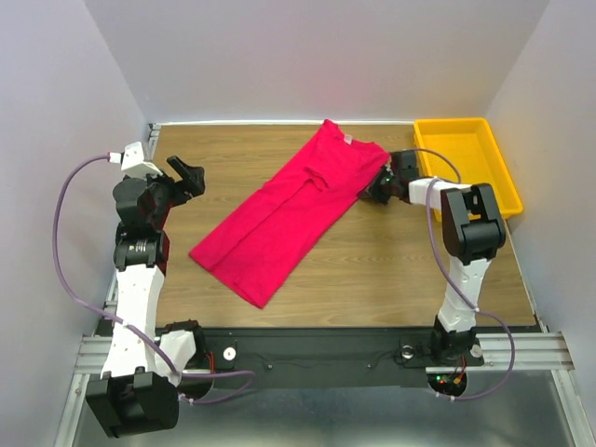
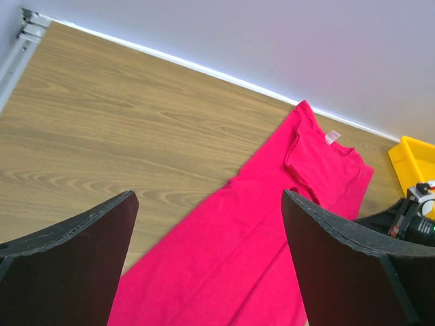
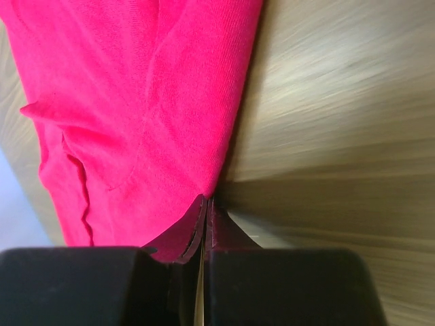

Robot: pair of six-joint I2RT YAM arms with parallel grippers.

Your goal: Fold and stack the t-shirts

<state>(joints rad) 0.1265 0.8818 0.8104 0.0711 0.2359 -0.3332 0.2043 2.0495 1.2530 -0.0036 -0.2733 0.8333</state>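
Observation:
The crimson-pink t-shirt (image 1: pixel 289 209) lies on the table as a long strip folded lengthwise. It runs diagonally from the near left to the far right, and its white neck label (image 1: pixel 346 140) is at the far end. My right gripper (image 1: pixel 377 191) is low at the shirt's right edge near the collar. In the right wrist view it (image 3: pixel 207 200) is shut, with the t-shirt's edge meeting the fingertips. My left gripper (image 1: pixel 191 175) hangs above the table left of the shirt. It (image 2: pixel 207 197) is wide open and empty, with bare wood below it.
A yellow plastic tray (image 1: pixel 463 122) stands at the far right corner, just behind the right wrist, and also shows in the left wrist view as the tray (image 2: pixel 414 159). White walls close in the table on the left, back and right. Bare wood lies left of the shirt.

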